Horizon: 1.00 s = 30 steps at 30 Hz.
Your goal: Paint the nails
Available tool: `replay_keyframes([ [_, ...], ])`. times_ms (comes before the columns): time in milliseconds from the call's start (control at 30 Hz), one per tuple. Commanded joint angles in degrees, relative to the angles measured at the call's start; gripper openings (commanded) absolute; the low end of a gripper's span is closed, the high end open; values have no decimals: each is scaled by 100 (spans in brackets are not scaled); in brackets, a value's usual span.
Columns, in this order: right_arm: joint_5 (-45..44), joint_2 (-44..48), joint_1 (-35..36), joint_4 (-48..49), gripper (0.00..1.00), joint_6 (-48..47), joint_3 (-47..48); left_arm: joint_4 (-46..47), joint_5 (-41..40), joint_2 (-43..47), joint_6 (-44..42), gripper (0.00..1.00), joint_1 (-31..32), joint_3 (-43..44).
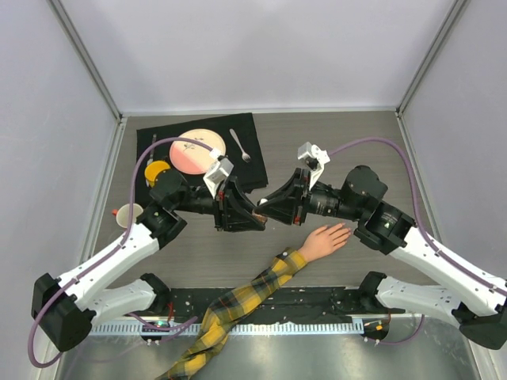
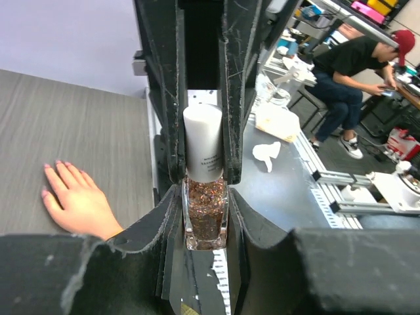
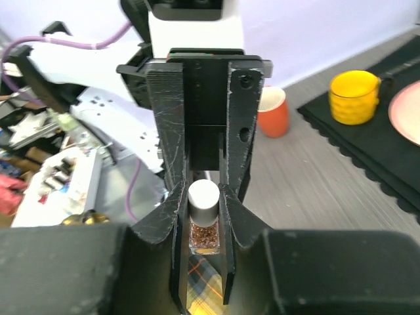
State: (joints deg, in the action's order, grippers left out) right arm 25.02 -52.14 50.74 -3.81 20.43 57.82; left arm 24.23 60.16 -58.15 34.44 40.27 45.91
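Left gripper (image 2: 205, 190) and right gripper (image 3: 202, 190) meet tip to tip at mid-table, with a polish bottle (image 2: 205, 216) clamped between both sets of jaws. On the near side of the jaws, toward the right arm, a mannequin hand (image 1: 323, 241) lies flat on the table (image 1: 341, 138). Behind the jaws, a mat (image 1: 162, 138) bears a plate (image 1: 198, 150), a fork (image 1: 240, 145) and a cup (image 1: 157, 171).

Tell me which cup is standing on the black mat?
The bumpy yellow cup, beside the pink plate; the orange cup stands off the black scalloped mat, on the grey wooden table.
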Motion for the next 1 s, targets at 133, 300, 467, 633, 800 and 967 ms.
replay_keyframes([
  [133,-390,-95,-143,-531,29,111,281,-417,138,427,-796,0,25,401],
  [300,-1875,-191,-143,-1270,56,514,800,-1780,-1276,550,-2063,0,25,568],
  [467,-2289,-261,-38,-1157,63,936,1082,-2247,-2333,533,-2336,0,25,612],
  [633,-3509,-779,689,-1683,66,876,1713,-2308,-2675,568,-2397,0,25,630],
  [800,-4935,-1315,1306,-2192,66,840,2259,-2256,-3142,761,-2450,0,25,516],
  [967,-5235,-1729,1482,-2387,46,911,2637,-2177,-3265,867,-2450,0,25,419],
])
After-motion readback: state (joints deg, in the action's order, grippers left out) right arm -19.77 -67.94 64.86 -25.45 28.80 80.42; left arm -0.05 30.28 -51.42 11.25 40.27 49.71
